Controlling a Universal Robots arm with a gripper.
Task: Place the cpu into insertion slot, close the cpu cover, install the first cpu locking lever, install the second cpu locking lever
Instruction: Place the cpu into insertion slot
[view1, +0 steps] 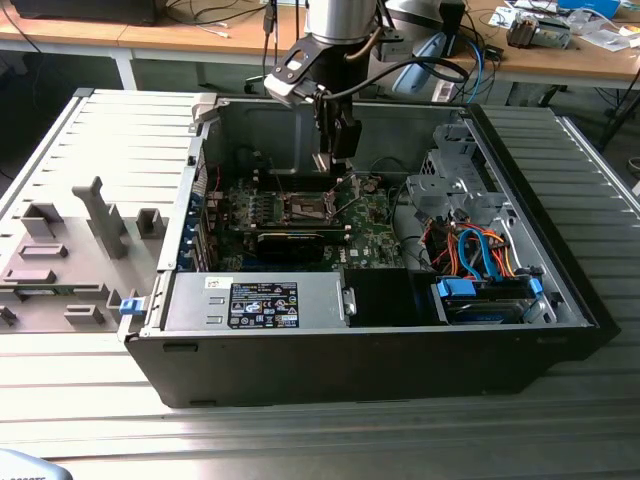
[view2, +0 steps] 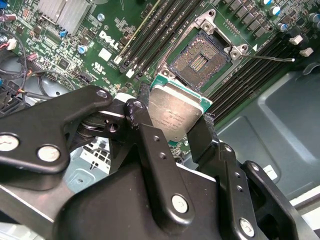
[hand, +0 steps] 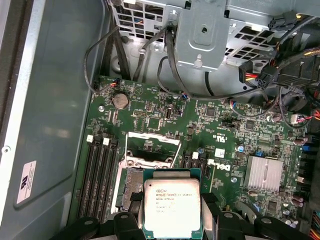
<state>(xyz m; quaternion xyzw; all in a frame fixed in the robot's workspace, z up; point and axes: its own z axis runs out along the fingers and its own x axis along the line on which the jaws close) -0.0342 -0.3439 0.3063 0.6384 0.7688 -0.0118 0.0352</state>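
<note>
The cpu (view2: 175, 112), silvery top outward, sits clamped by its edges between the two black fingers (view2: 150, 145) of the claw (view2: 172, 122); the claw is set narrow, holding the chip and nothing else.

Exterior view: the claw (view1: 335, 160) hangs inside the open computer case (view1: 380, 350), which lies on a ribbed metal surface (view1: 300, 440). The insertion slot (view1: 305, 208) is directly below the claw's tips, on the green motherboard (view1: 370, 215). A visible gap separates the tips from the board. The chip cannot be made out in this view.

Second wrist view: the cpu is tilted and clear of the board. The insertion slot (view2: 199, 59) lies just beyond the claw's tips, uncovered, with its contact field exposed inside the silvery rim. A thin locking lever (view2: 272, 58) stands out from the far side of the slot, unlatched. Black memory slots (view2: 150, 35) run on both sides of the socket.

First wrist view: the cpu (hand: 172, 207) is gripped at the claw (hand: 172, 220) and overlaps the near part of the insertion slot (hand: 131, 192), hiding most of it. The cpu cover (hand: 152, 145) stands swung open just beyond the slot, away from the claw. A coin cell (hand: 120, 101) lies farther out on the board, and a finned heatsink (hand: 265, 175) lies to one side of the claw.
</note>
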